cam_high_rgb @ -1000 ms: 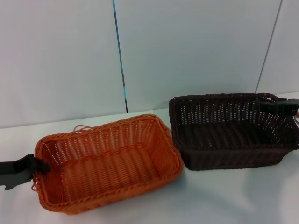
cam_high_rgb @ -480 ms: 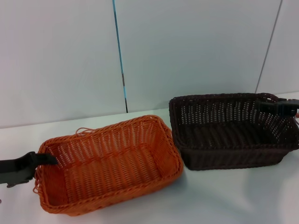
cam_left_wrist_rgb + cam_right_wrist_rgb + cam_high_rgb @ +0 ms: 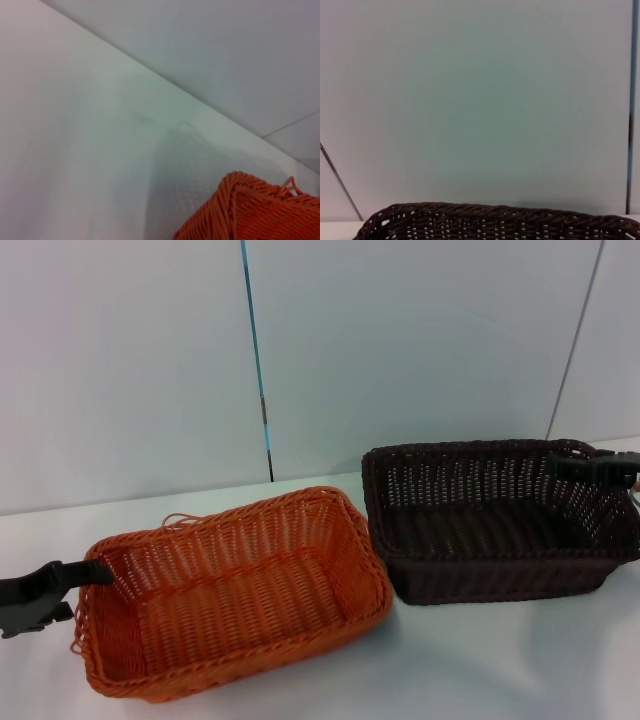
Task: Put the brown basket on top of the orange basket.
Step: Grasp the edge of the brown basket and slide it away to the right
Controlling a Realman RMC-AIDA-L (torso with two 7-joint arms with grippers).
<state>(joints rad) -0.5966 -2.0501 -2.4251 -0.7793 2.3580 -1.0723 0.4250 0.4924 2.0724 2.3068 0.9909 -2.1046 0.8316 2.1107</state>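
The orange basket [image 3: 235,595] lies at the left-middle of the white table, loose strands at its far left end. My left gripper [image 3: 98,578] reaches in from the left edge and is open at that basket's left end rim, one finger [image 3: 100,574] lying over the rim inside it. The left wrist view shows only a corner of the orange basket [image 3: 250,210]. The brown basket [image 3: 495,525] sits to the right, close beside the orange one. My right gripper [image 3: 572,468] is at its far right corner rim. The brown basket's rim [image 3: 495,215] shows in the right wrist view.
The white table [image 3: 480,660] runs across the front. Grey wall panels [image 3: 420,350] stand right behind the baskets, with a dark vertical seam [image 3: 258,360] between them.
The orange basket's left end shifted slightly with the left gripper, whose finger went further over the rim and then drew back a little. The brown basket has stayed put.
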